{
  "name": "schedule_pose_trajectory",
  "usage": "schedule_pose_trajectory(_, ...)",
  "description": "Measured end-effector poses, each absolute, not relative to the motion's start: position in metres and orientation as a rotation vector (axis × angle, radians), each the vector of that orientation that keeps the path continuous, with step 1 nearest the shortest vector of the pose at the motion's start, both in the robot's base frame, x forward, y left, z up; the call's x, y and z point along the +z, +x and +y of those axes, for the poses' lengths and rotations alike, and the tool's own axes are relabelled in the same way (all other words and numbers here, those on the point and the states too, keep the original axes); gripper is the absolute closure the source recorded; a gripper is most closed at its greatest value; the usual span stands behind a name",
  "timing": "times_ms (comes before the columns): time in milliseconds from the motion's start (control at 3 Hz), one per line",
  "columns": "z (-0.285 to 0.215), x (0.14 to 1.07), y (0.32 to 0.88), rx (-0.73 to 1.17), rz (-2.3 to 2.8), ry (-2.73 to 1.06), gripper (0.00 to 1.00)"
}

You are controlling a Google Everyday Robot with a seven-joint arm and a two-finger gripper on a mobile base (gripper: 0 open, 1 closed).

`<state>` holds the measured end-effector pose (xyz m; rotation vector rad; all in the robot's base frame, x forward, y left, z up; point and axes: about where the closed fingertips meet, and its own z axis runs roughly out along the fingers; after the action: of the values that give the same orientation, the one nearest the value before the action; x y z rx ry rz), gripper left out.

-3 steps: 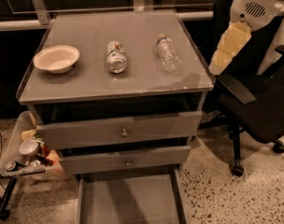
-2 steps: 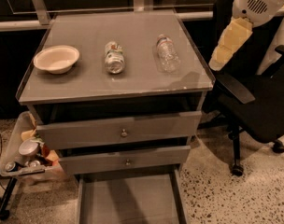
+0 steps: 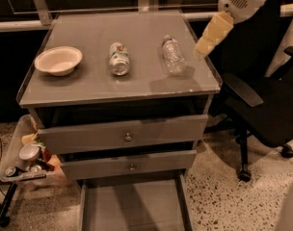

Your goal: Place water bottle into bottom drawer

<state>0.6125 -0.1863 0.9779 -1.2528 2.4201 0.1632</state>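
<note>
The water bottle [image 3: 173, 56], small and clear with a thin label band, lies on its side on the right part of the grey cabinet top [image 3: 93, 83]. My gripper [image 3: 200, 52], pale yellow under a white arm housing, hangs at the cabinet's right edge, just right of the bottle and apart from it. The bottom drawer [image 3: 132, 207] is pulled out at the foot of the cabinet, a shallow grey tray with nothing in it.
A metal can [image 3: 118, 58] lies left of the bottle and a pale bowl [image 3: 58, 60] sits at the far left. Two upper drawers [image 3: 127, 134] with round knobs stand slightly ajar. A black office chair [image 3: 262, 105] stands to the right. A cluttered cart [image 3: 26, 160] stands on the left.
My gripper has moved left, from beside the cabinet's right side to its right edge, closer to the water bottle. Nothing on the cabinet has moved.
</note>
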Motion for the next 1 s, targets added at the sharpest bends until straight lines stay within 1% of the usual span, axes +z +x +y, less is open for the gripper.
schedule_pose_trajectory(333,-0.162,0.962,0.669,0.192,2.47,-1.139,0.0)
schedule_pose_trajectory(667,-0.158,0.958,0.675,0.201,2.457,-1.138,0.0)
schedule_pose_trajectory(1000,-0.154,0.935,0.697,0.227,2.501,-1.076,0.0)
